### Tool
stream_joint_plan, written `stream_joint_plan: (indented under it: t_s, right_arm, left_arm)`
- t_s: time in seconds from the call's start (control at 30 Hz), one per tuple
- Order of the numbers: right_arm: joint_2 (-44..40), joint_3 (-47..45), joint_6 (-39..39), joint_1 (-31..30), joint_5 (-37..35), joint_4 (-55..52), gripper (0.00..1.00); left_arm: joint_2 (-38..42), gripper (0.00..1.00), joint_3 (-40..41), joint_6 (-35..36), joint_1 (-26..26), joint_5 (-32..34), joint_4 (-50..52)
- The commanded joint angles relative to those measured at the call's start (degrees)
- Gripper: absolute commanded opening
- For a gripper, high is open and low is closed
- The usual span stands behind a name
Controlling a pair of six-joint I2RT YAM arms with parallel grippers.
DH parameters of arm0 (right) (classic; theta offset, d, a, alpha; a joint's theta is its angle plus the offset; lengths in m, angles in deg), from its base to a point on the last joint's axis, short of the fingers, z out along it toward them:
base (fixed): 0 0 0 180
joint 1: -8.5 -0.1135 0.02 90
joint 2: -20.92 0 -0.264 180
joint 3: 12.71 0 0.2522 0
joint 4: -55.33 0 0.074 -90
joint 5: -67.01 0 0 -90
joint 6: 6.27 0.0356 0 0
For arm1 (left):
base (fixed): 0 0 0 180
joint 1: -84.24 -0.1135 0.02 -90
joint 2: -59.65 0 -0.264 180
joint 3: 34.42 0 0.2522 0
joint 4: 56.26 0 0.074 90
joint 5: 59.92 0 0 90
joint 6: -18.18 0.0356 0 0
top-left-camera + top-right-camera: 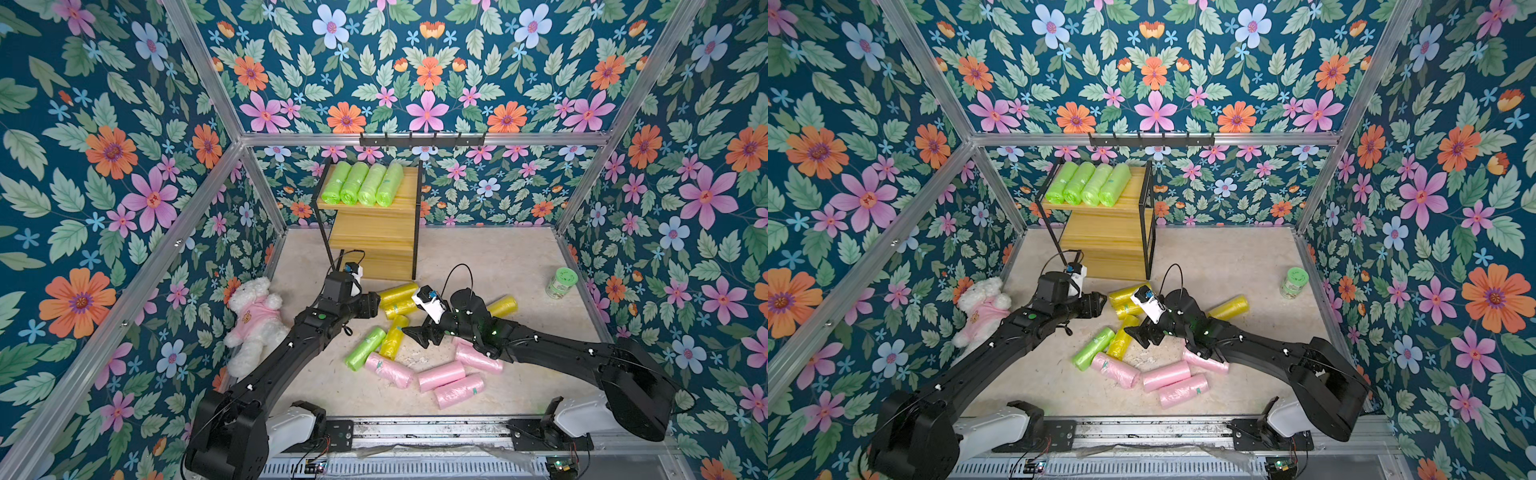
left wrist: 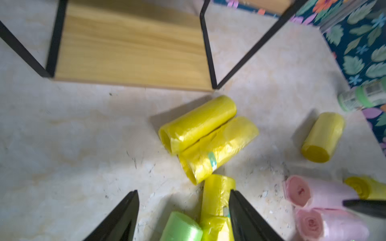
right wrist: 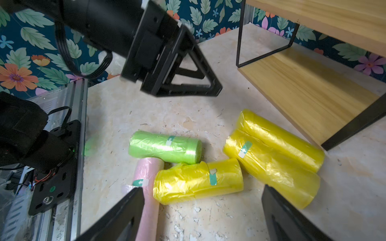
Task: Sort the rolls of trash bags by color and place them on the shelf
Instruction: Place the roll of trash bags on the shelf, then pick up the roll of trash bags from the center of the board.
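Observation:
The shelf (image 1: 409,189) stands at the back with several lime green rolls (image 1: 361,183) lying side by side on its top board. On the floor are one green roll (image 1: 365,348), several yellow rolls (image 1: 398,293) and several pink rolls (image 1: 441,375). My left gripper (image 1: 372,303) is open; in the left wrist view (image 2: 183,192) the loose green roll (image 2: 181,226) and a yellow roll (image 2: 217,196) lie below its spread fingers. My right gripper (image 1: 411,334) is open just above the floor, its fingers (image 3: 202,187) wide apart short of a yellow roll (image 3: 198,183).
A white teddy bear (image 1: 255,320) in a pink shirt lies at the left wall. A small green-lidded jar (image 1: 564,282) stands at the right wall. A black hook rail (image 1: 422,140) hangs above the shelf. The two lower shelf boards (image 1: 374,232) carry nothing.

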Motion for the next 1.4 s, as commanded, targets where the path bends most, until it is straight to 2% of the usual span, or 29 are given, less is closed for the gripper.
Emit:
stream_joint_plan:
  t_s: [0.0,0.17,0.37,0.57,0.7,0.97,1.13,1.27,1.37]
  right_arm:
    - [-0.31,-1.30,4.36,2.74,2.65,4.18,0.92]
    - [-2.23,-4.94,8.17,6.63,3.83,9.14,0.92]
    - [-2.67,-6.63,8.54,7.41,3.55,10.75,0.92]
    - [-2.85,-7.83,9.06,7.99,3.54,11.73,0.92]
    - [-3.10,-8.30,9.50,8.03,3.26,12.03,0.92]
    - [-3.66,-8.43,9.84,8.10,2.43,11.65,0.92]
    - [-3.07,-7.82,10.28,8.09,2.71,11.69,0.92]
    - [-3.15,-7.09,10.21,8.09,2.49,10.36,0.92]
    - [-3.80,-7.44,10.13,8.12,2.07,9.58,0.92]
  left_arm:
    - [-1.16,0.75,0.76,-0.35,2.74,6.58,4.53]
    - [-0.90,0.76,3.46,-2.47,5.35,8.75,7.34]
    - [-2.08,0.78,4.77,-3.84,8.12,9.35,10.54]
    - [-3.42,0.78,5.40,-4.38,8.44,10.66,12.27]
    - [-5.90,0.75,5.14,-4.05,8.45,8.82,11.59]
    - [-8.88,0.60,4.14,-4.60,7.78,15.02,7.88]
    - [-11.77,0.57,3.75,-5.17,3.77,17.98,-0.37]
    - [-14.67,0.60,0.66,-3.45,0.95,19.55,-3.54]
    - [-15.29,0.69,-0.85,-2.42,0.70,19.13,-2.62]
